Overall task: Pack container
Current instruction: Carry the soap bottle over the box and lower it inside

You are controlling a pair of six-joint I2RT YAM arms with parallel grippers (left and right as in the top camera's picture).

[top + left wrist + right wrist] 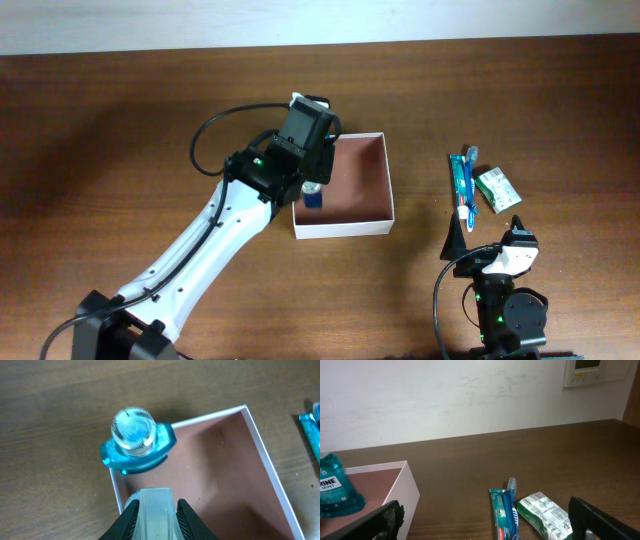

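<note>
The container (372, 222), a shallow white box with a reddish-brown inside, sits mid-table and also shows in the left wrist view (272, 472) and the right wrist view (402, 487). A teal mouthwash bottle (313, 197) with a clear cap stands upright at its left wall, seen from above in the left wrist view (136, 442) and at the left edge of the right wrist view (335, 487). My left gripper (306, 172) hangs over the box's left side, shut on a pale translucent bottle (156, 510). My right gripper (487, 232) is open and empty near the front right edge.
A green toothpaste tube (460, 185) and a blue toothbrush (468, 178) lie side by side right of the box, with a small green-and-white packet (497, 189) beside them. All three show in the right wrist view: tube (499, 515), brush (512, 505), packet (545, 515).
</note>
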